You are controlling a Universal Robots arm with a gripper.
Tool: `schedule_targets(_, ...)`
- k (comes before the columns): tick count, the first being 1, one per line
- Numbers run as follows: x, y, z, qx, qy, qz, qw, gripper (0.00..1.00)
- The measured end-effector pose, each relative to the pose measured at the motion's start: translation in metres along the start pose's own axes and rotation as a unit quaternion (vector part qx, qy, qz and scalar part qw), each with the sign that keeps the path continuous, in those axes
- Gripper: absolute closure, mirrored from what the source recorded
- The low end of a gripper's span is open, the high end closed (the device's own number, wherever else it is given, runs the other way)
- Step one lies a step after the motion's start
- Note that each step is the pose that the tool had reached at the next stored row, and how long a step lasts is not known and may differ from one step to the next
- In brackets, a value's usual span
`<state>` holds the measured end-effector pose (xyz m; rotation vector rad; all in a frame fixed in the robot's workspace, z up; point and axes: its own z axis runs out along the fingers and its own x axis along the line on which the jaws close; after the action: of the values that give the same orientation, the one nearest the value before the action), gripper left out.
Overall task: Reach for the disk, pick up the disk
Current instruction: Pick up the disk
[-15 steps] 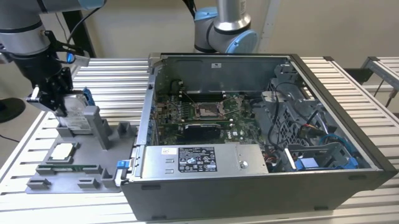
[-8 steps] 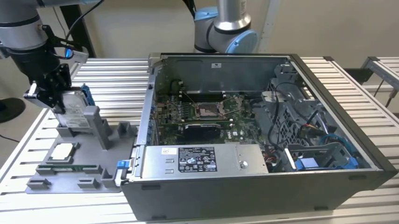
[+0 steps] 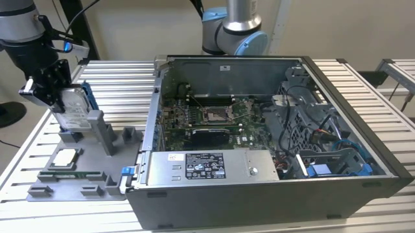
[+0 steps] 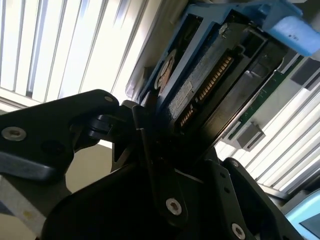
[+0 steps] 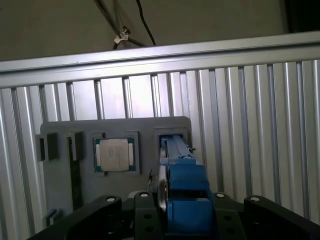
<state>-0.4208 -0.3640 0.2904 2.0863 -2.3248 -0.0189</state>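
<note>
In the exterior view the claw (image 3: 60, 97) is clamped on the disk (image 3: 73, 110), gripping its flat faces near the upper end. The disk stands tilted over the upright slot (image 3: 73, 135) of the grey tray (image 3: 94, 162), at the exterior view's left. I cannot tell if its lower edge is clear of the slot. Bare ribbed aluminium worktop (image 3: 123, 82) lies open between the disk and the open case (image 3: 259, 194). The disk is silver metal with a white label, edged by a blue bracket (image 3: 90, 97). The second wrist view adds the disk's end close up: a dark connector (image 4: 212, 80) with gold contacts, and black fingers (image 4: 150, 155) pressed against the disk's sides. The first wrist view looks along the bracket down to the tray, where a square silver chip (image 5: 115, 154) sits in a recess just beside the slot.
</note>
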Motion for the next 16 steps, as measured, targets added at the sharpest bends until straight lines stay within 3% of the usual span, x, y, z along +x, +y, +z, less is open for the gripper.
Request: schedule_targets(16,0.0002,0.0006,-0.031,0.0001,0.0,0.0,1.0,1.0)
